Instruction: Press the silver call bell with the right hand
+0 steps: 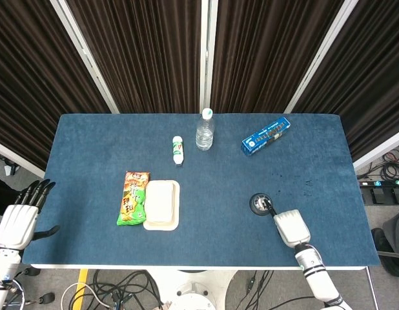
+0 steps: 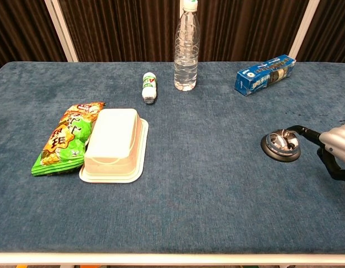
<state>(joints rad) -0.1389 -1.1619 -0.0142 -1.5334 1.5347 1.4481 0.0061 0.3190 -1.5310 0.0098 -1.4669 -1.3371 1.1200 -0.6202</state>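
step: right robot hand (image 1: 291, 227) has one dark fingertip (image 2: 298, 130) extended over the silver call bell (image 2: 281, 143); press looks about to land or just landing, contact not resolvable.
right robot hand state: holds nothing, one finger out toward the bell; how the other fingers lie can't be told from either view.
bell location: just ahead of the right robot hand and slightly to its left, on the blue desk (image 1: 316, 161), well apart from everything else.
aim: bell's plunger sits at dome centre; in the chest view the fingertip sits over the dome's top centre, so I'd judge it needs no nudge left before pushing.
motion: press straight down, short stroke, then lift. An off-centre push would likely skid the bell on the cloth rather than ring it.
left robot hand (image 1: 20, 219): off the desk edge, far from the right robot hand, fingers straight and apart, nothing held.
clutter: blue box (image 1: 266, 135) ahead of the right robot hand; water bottle (image 1: 204, 130), snack bag (image 1: 133, 197) and white tray (image 1: 161, 204) well left. None in the path.
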